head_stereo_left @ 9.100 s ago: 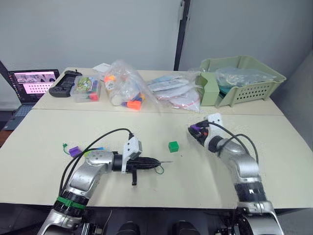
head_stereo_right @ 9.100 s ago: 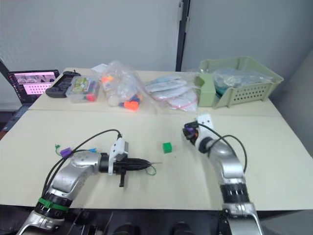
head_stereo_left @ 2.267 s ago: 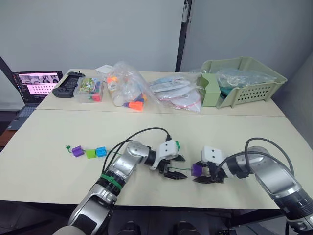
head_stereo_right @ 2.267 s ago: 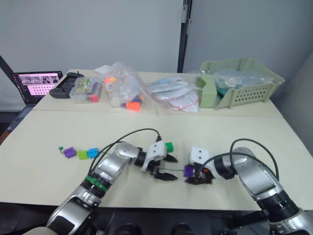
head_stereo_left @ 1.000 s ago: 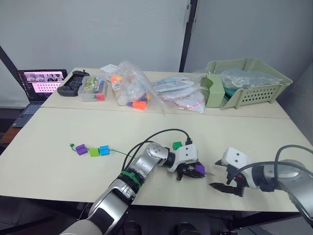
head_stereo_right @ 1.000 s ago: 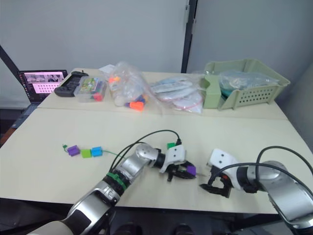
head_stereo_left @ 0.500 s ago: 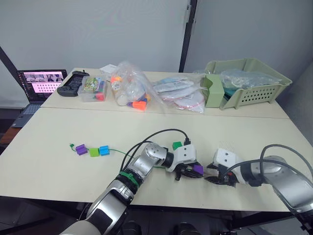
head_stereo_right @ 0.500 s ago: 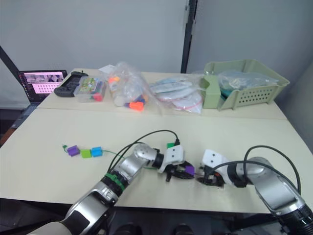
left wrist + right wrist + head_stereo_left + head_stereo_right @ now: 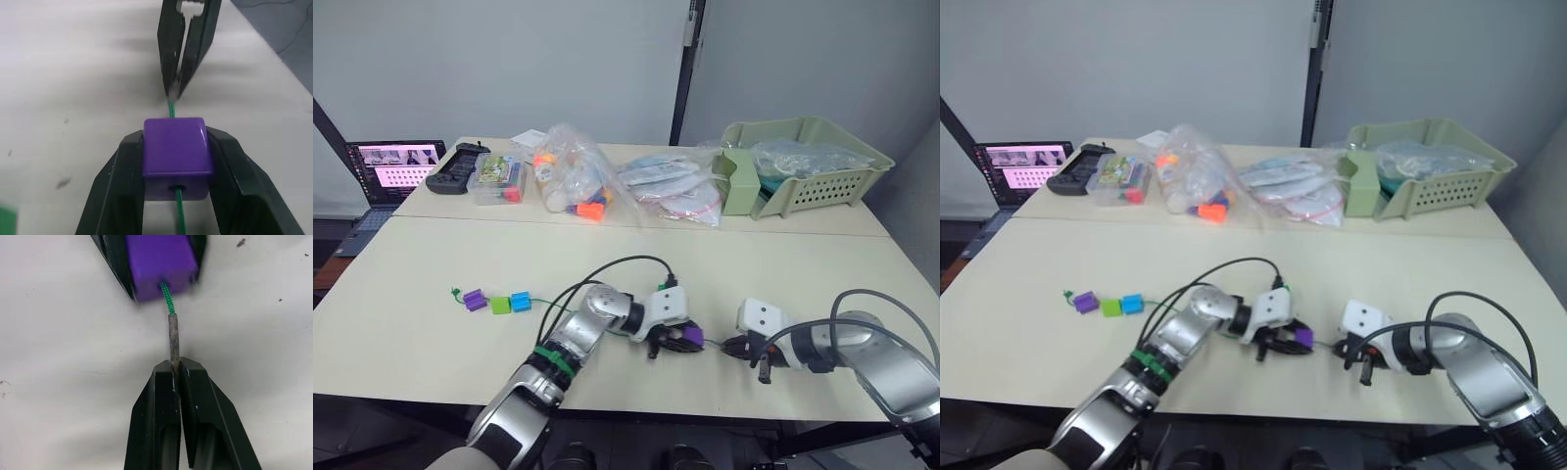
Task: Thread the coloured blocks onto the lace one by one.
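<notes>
A purple block [image 9: 178, 149] sits clamped between the fingers of my left gripper [image 9: 679, 342], near the table's front edge. The green lace [image 9: 167, 303] runs through its hole. The lace's pale stiff tip [image 9: 173, 340] sticks out on the far side, and my right gripper [image 9: 176, 364] is shut on it, a short gap from the block. Further left, the lace [image 9: 543, 304] carries a purple block [image 9: 475, 299], a lime block [image 9: 500, 305] and a blue block [image 9: 520, 301], ending in a knot [image 9: 456, 291]. A corner of a dark green block [image 9: 5, 220] shows beside the left gripper.
Along the back of the table are clear bags with orange toy pieces [image 9: 570, 181], flat packets [image 9: 671, 191], a pale green basket [image 9: 803, 162], a clear box [image 9: 494, 178], a black controller [image 9: 458, 164] and a laptop [image 9: 389, 164]. Black cables [image 9: 607, 269] loop over both arms.
One second ago the right gripper stood open close to the left gripper. It has shut on the lace tip, and the left gripper has drawn the purple block slightly left.
</notes>
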Tool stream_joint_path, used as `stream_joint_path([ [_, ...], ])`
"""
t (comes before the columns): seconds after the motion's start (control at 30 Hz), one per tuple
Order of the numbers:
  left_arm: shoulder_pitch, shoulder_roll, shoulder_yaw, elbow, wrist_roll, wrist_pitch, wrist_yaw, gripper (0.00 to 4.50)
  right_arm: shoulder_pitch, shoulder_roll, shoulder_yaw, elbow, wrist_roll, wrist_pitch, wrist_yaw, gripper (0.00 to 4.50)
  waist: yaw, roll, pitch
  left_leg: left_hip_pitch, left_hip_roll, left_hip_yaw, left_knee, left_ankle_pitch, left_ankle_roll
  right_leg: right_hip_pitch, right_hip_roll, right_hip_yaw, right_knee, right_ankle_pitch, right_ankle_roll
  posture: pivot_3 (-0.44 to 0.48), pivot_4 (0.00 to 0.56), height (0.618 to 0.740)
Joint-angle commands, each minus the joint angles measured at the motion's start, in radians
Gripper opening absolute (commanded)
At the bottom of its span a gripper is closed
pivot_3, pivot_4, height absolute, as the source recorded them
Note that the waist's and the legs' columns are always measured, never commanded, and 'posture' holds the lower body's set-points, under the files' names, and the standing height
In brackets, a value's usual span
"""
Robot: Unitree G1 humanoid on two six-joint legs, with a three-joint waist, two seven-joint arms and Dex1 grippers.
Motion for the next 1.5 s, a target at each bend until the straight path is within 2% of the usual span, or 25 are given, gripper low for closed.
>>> stream_joint_path([
  [0.03,0.027,0.090,0.065,-0.085,-0.049,0.039,-0.039,1.21,-0.008,-0.021,0.006,0.023,-0.028,-0.004,0.012,0.00,-0.004,0.000,0.000,0.000,0.000,0.000,0.000,0.000,0.000,0.000,0.000,0.000,0.000,0.000,0.000,0.000,0.150,0.732],
  [0.17,0.075,0.199,0.131,-0.158,-0.113,0.094,-0.077,1.21,-0.022,-0.020,0.015,0.031,-0.031,-0.010,0.025,0.00,-0.006,0.000,0.000,0.001,0.000,0.000,-0.001,0.000,0.000,0.000,0.000,0.000,0.000,0.000,0.000,0.000,0.150,0.732],
  [0.27,0.125,0.377,0.240,-0.143,-0.159,0.086,-0.143,1.21,-0.054,-0.019,0.027,0.053,-0.039,-0.021,0.046,0.00,-0.012,0.000,0.000,0.001,0.001,0.000,-0.001,0.000,0.000,0.000,0.000,0.000,0.000,0.000,0.000,0.000,0.150,0.732],
  [0.43,0.123,0.558,0.290,0.035,-0.122,-0.061,-0.198,1.21,-0.100,-0.011,0.049,0.088,-0.045,-0.036,0.080,0.00,-0.011,0.000,0.000,0.003,0.002,0.001,-0.002,0.000,0.000,0.000,0.000,0.000,0.001,-0.001,-0.002,0.000,0.150,0.732],
  [0.57,0.058,0.632,0.310,0.252,-0.078,-0.200,-0.203,1.21,-0.150,0.011,0.074,0.127,-0.063,-0.056,0.099,0.00,-0.006,0.000,0.000,0.003,0.002,0.003,-0.002,0.000,0.000,0.000,-0.001,-0.001,0.001,-0.001,-0.002,0.000,0.150,0.732],
  [0.73,-0.002,0.639,0.297,0.387,-0.063,-0.282,-0.238,1.21,-0.175,0.024,0.084,0.146,-0.076,-0.066,0.115,0.00,-0.011,0.000,0.000,0.003,0.003,0.004,-0.003,0.000,0.000,-0.001,0.000,-0.001,0.002,-0.001,-0.002,0.000,0.150,0.732],
  [0.8,-0.027,0.652,0.289,0.417,-0.050,-0.290,-0.257,2.23,-0.174,0.022,0.084,0.145,-0.076,-0.065,0.125,0.00,-0.010,0.000,0.000,0.003,0.003,0.004,-0.003,0.000,0.000,-0.001,0.000,-0.001,0.002,-0.001,-0.002,0.000,0.150,0.732],
  [1.03,-0.119,0.660,0.319,0.404,-0.078,-0.249,-0.331,4.47,-0.165,0.022,0.067,0.114,-0.053,-0.040,0.140,0.00,-0.008,0.000,0.000,0.002,0.003,0.004,-0.002,0.000,0.000,-0.002,0.000,-0.001,0.002,-0.001,-0.002,0.000,0.150,0.732],
  [1.17,-0.122,0.622,0.328,0.275,-0.117,-0.191,-0.341,4.47,-0.176,0.037,0.061,0.047,0.002,0.037,0.159,0.00,-0.004,-0.001,0.001,0.001,0.003,0.004,-0.002,0.000,0.000,-0.003,0.000,-0.001,0.002,-0.001,-0.002,0.000,0.150,0.732],
  [1.27,-0.054,0.572,0.312,0.056,-0.191,-0.059,-0.359,4.47,-0.209,0.045,0.084,0.000,0.006,0.084,0.163,0.00,-0.005,-0.001,0.001,0.000,0.002,0.004,-0.002,0.000,0.000,-0.003,-0.001,-0.001,0.002,-0.001,-0.002,0.000,0.150,0.732],
  [1.4,0.034,0.483,0.272,-0.193,-0.247,0.077,-0.310,4.47,-0.245,0.048,0.118,-0.035,-0.002,0.119,0.168,0.00,-0.006,-0.001,0.001,0.000,0.002,0.003,-0.002,0.000,0.000,-0.003,-0.001,-0.001,0.003,-0.001,-0.002,0.000,0.150,0.732],
  [1.5,0.074,0.401,0.214,-0.258,-0.225,0.095,-0.259,4.47,-0.271,0.046,0.151,-0.050,-0.018,0.128,0.173,0.00,-0.006,-0.001,0.001,0.000,0.002,0.002,-0.002,0.000,0.000,-0.003,0.000,-0.001,0.003,-0.001,-0.002,0.000,0.150,0.732],
])
